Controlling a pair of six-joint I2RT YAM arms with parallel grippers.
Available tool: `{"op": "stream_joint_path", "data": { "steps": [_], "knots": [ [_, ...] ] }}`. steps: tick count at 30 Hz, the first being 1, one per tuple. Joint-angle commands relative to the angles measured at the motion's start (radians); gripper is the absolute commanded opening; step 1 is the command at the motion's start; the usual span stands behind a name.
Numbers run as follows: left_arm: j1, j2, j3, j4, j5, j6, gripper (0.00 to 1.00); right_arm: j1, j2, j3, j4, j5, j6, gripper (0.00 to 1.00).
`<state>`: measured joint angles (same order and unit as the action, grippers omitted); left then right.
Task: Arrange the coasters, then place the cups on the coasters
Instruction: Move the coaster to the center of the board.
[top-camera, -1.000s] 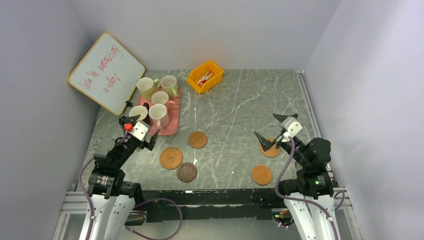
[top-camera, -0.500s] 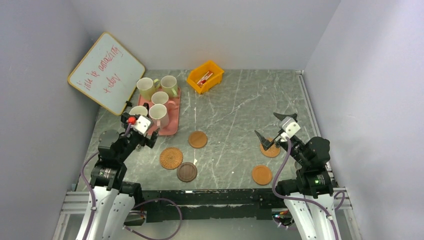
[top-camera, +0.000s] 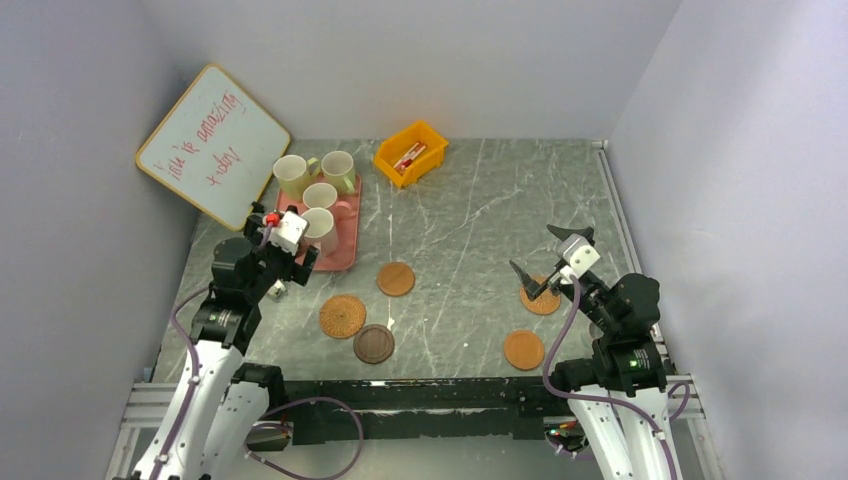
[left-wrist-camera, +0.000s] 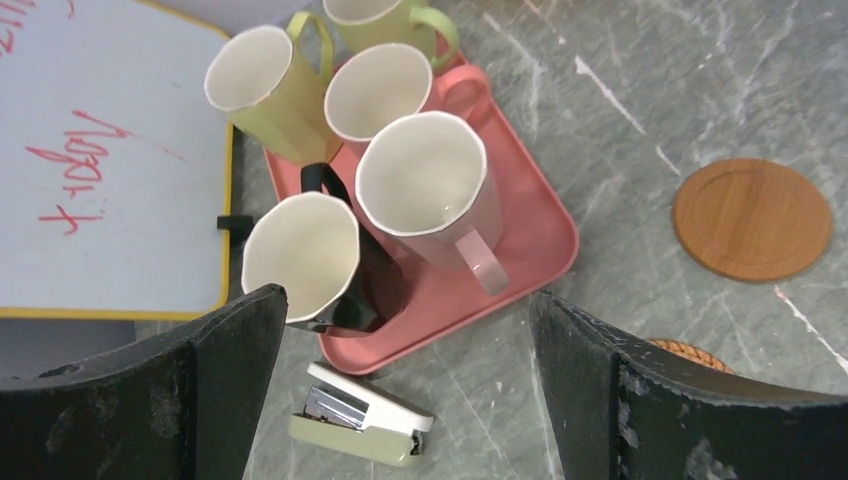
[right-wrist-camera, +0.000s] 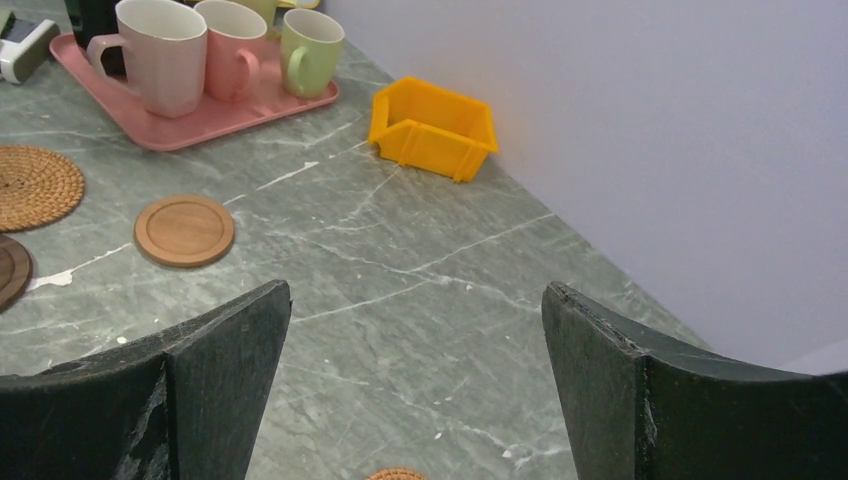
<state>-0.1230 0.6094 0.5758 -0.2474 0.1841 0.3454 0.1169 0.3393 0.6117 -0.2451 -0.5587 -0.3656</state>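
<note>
Several cups stand on a pink tray (left-wrist-camera: 530, 245): a black cup (left-wrist-camera: 375, 290), two pink cups (left-wrist-camera: 430, 195) (left-wrist-camera: 385, 95) and two green cups (left-wrist-camera: 262, 85) (left-wrist-camera: 375, 15). My left gripper (left-wrist-camera: 405, 300) (top-camera: 290, 256) hovers open over the tray's near corner, above the black cup, holding nothing. Coasters lie on the table: an orange-brown one (top-camera: 396, 278), a woven one (top-camera: 342, 316), a dark brown one (top-camera: 374, 343) and another orange-brown one (top-camera: 524, 350). My right gripper (top-camera: 548, 256) (right-wrist-camera: 415, 295) hangs open and empty above a fifth coaster (top-camera: 543, 300).
A white and green stapler (left-wrist-camera: 365, 420) lies just off the tray's near edge, under the left gripper. A whiteboard (top-camera: 212, 145) leans at the back left beside the tray. A yellow bin (top-camera: 410, 152) sits at the back. Walls close in the table's sides.
My left arm has come down and swung back toward the tray, now covering the black cup in the top view. The right gripper has barely moved. Both stay open.
</note>
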Motion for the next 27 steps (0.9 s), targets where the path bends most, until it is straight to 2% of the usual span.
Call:
{"op": "stream_joint_path", "data": {
  "steps": [1, 15, 27],
  "knots": [
    [0.003, 0.070, 0.047, 0.048, -0.077, -0.022, 0.96, 0.003, 0.005, -0.007, 0.023, -0.010, -0.025, 1.00],
    [0.006, 0.171, 0.050, 0.062, -0.117, -0.028, 0.96, 0.011, 0.169, 0.017, -0.002, 0.117, -0.036, 1.00],
    [0.011, 0.202, 0.045, 0.060, -0.068, -0.023, 0.96, 0.024, 0.177, 0.004, -0.002, 0.115, -0.054, 1.00]
  ]
}}
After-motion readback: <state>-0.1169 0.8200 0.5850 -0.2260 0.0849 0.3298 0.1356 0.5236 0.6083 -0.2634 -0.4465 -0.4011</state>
